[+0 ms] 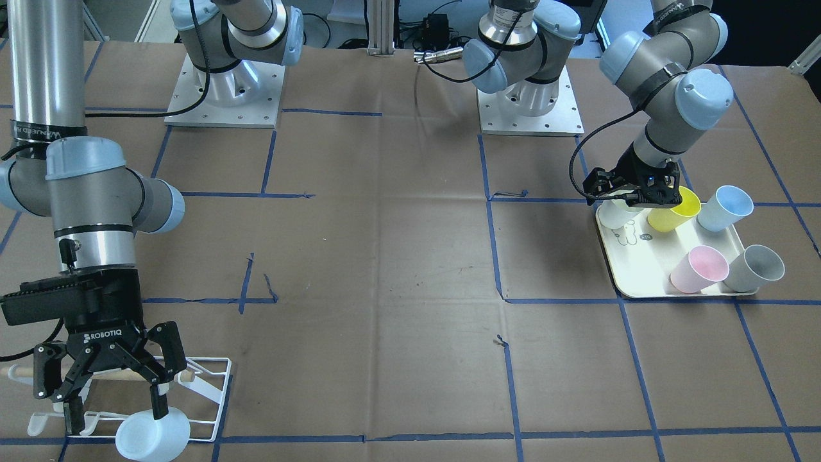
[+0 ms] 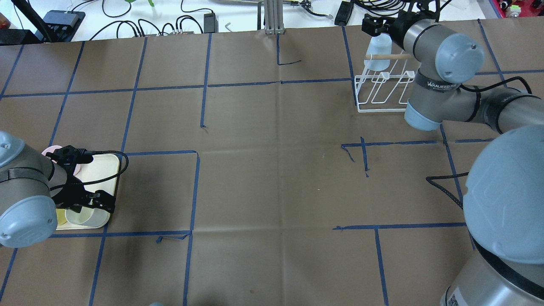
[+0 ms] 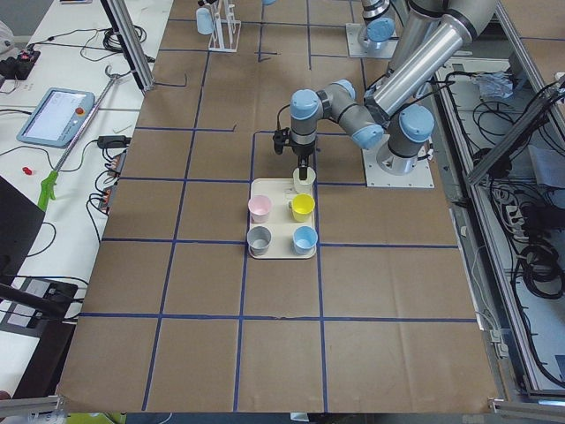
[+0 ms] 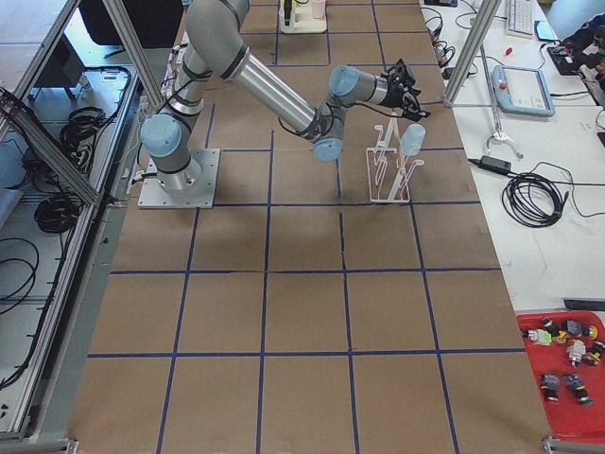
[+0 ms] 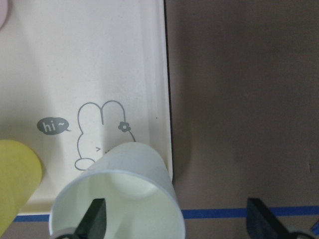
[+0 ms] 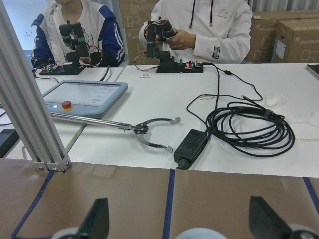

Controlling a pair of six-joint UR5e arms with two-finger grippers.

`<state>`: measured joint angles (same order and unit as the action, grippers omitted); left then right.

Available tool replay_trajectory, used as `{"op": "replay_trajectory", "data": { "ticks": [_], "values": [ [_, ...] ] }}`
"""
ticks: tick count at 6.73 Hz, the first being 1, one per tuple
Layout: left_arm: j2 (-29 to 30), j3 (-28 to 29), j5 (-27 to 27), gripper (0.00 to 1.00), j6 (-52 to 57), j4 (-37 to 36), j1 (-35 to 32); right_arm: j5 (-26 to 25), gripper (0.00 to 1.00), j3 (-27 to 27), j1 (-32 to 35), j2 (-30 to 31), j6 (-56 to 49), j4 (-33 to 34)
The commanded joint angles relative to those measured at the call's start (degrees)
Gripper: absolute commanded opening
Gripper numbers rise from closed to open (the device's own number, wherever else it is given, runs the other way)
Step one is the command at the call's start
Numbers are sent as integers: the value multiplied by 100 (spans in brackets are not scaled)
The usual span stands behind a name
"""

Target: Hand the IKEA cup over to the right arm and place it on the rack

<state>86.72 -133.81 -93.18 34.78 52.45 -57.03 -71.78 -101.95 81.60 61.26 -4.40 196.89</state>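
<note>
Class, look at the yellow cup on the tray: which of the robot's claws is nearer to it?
Left. The left claw is at the white cup right beside the yellow cup; the right claw is far off at the rack.

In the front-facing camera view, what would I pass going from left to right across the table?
rack holding a pale cup → white cup at the left gripper → yellow cup → grey cup

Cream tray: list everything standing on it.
Five cups stand on the cream tray: yellow cup, light-blue cup, pink cup, grey cup, white cup. The left gripper covers part of the white cup, jaws straddling its rim.
</note>
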Motion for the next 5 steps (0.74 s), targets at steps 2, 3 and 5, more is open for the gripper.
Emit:
{"op": "replay_trajectory", "data": {
  "ticks": [2, 3, 5],
  "values": [
    [-32, 30, -69, 2, 11, 29, -1, 6, 100, -209, 740, 632, 79, 16],
    [-93, 74, -69, 0, 11, 20, -1, 6, 100, -437, 944, 772, 907, 34],
    [-355, 694, -34, 0, -15, 595, -18, 94, 100, -964, 989, 1386, 3295, 51]
  ]
}}
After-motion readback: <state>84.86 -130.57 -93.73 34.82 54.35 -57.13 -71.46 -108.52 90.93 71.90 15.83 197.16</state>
